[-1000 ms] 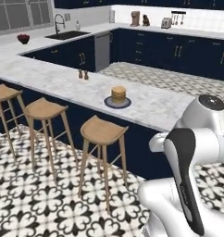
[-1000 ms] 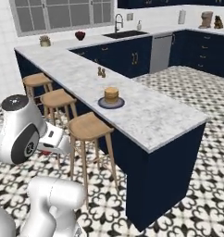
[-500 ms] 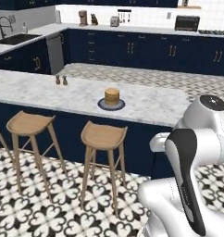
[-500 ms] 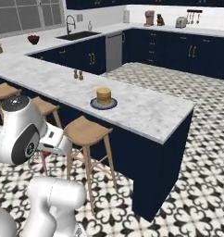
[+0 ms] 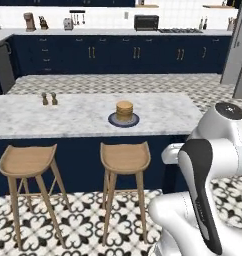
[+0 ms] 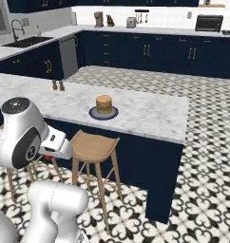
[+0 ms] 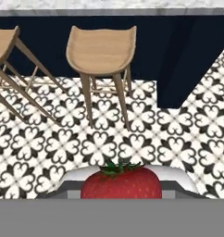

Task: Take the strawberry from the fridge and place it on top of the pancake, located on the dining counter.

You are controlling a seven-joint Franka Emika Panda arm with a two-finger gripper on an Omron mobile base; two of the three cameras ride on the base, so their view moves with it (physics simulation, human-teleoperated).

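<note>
The strawberry [image 7: 121, 183] is seen gripped between the closed jaws at bottom centre of the hand view. The pancake [image 5: 125, 110] sits mid-frame on the dining counter [image 5: 83, 111], behind 2 stools [image 5: 124, 159]; the carry is best kept level.

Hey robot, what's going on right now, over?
Pincer shut on strawberry. Pancake waiting on dining counter. Stools stand before it.

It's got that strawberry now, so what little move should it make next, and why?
Probably lift the claw up above the white marble dining counter. The small red strawberry sits low in its grip, facing stools and floor tiles, while the golden pancake stack waits higher up on its dark plate.
</note>
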